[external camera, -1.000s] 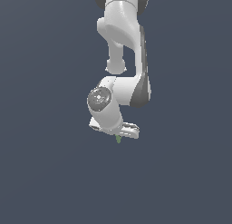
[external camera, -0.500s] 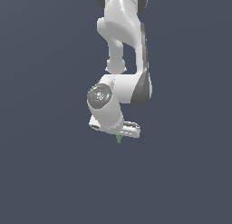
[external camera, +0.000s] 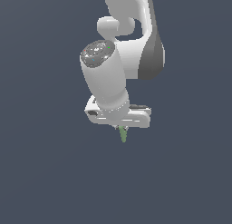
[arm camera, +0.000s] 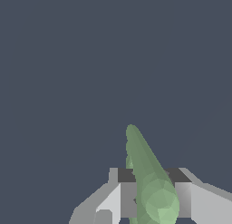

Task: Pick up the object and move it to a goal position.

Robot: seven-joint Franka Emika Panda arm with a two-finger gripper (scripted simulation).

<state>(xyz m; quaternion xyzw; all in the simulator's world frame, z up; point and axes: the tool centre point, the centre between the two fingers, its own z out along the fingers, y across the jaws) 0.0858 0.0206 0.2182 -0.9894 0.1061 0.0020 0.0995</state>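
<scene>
Since the earlier frames the arm (external camera: 124, 60) has swung its big wrist joint a bit more upright, and the tool (external camera: 121, 128) has stayed at about the same spot with the green piece (external camera: 123, 135) hanging under it as before. Tool points straight down from the white hand block (external camera: 118, 116) (the fingers are mostly hidden behind that block in the exterior view). Wrist view: the two fingers (arm camera: 123, 198) sit tight against either side of the green piece (arm camera: 149, 182), so the tool is clamped on it. Piece is slender, bumpy, pale green, tapering to a thin tip that sticks out past the fingertips, away from the hand block. Thick end sits between the finger pads. Nothing else near the piece, just flat dark blue-grey background all around the tool in both views.
</scene>
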